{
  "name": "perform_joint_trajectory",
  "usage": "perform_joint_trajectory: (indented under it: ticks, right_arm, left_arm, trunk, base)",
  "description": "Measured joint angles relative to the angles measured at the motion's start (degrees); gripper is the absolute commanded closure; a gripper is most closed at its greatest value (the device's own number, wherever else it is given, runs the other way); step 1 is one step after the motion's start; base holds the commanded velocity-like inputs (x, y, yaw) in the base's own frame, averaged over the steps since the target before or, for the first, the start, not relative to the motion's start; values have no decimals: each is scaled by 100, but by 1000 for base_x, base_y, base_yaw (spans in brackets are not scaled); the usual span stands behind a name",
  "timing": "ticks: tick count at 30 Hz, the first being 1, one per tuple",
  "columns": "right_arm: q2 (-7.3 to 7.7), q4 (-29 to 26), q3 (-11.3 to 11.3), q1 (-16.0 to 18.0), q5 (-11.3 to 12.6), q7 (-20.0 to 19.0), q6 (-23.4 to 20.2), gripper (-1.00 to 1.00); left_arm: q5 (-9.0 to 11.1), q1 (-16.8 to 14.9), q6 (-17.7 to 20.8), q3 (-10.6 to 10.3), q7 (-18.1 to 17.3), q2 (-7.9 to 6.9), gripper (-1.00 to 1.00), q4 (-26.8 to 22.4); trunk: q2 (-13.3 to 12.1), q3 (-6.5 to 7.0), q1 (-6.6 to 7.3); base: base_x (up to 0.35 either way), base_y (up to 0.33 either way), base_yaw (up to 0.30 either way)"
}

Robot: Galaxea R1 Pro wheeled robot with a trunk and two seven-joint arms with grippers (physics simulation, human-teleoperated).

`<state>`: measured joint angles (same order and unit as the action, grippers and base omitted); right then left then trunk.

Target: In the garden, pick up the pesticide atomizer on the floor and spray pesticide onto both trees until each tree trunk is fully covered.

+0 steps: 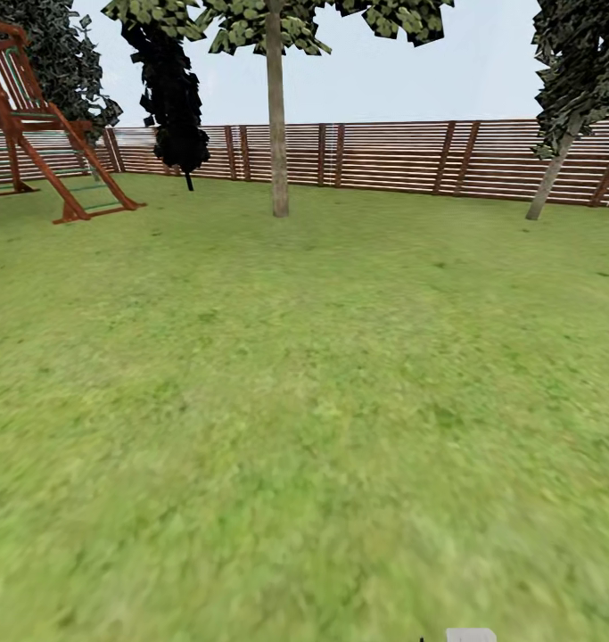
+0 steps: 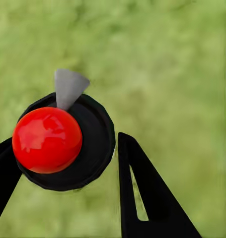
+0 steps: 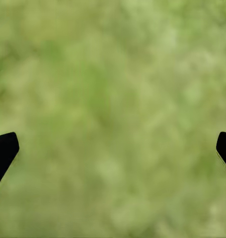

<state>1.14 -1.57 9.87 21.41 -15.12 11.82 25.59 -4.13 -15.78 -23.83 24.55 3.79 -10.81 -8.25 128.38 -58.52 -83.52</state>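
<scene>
In the left wrist view the pesticide atomizer (image 2: 48, 141) is seen from above: a shiny red ball on a black round body with a grey nozzle. My left gripper (image 2: 65, 141) is shut on it, one black finger against each side of the body, with blurred grass far below. My right gripper (image 3: 117, 144) is open over grass, with nothing between its fingertips. In the head view, a tree with a straight pale trunk (image 1: 277, 134) stands far ahead on the lawn, near the fence.
A brown slat fence (image 1: 384, 156) closes the far side of the lawn. A wooden play frame (image 1: 37, 134) stands at the far left. A black bushy tree (image 1: 175, 89) and a dark-leaved leaning tree (image 1: 554, 169) flank the pale trunk. Open grass (image 1: 304, 401) lies between.
</scene>
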Motion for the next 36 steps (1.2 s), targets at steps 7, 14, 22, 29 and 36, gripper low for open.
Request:
perform_joint_trajectory:
  ticks: [7, 14, 22, 29, 36]
  right_arm:
    - [0, 0, 0, 0, 0, 0, 0, -100]
    - [0, 0, 0, 0, 0, 2, 0, -100]
    - [0, 0, 0, 0, 0, 1, 0, -100]
    - [0, 0, 0, 0, 0, 0, 0, -100]
    - [0, 0, 0, 0, 0, 0, 0, -100]
  left_arm:
    - [0, 0, -1, 0, 0, 0, 100, 0]
    - [-1, 0, -4, 0, -1, 0, 100, 0]
    - [0, 0, -4, 0, 0, 0, 100, -8]
    - [0, 0, -3, 2, 0, 0, 100, -9]
    - [0, 0, -1, 0, 0, 0, 100, -6]
  trunk:
    - [0, 0, 0]
    - [0, 0, 0]
    - [0, 0, 0]
    - [0, 0, 0]
    - [0, 0, 0]
  base:
    - [338, 0, 0]
    - [338, 0, 0]
    - [338, 0, 0]
    - [338, 0, 0]
    - [338, 0, 0]
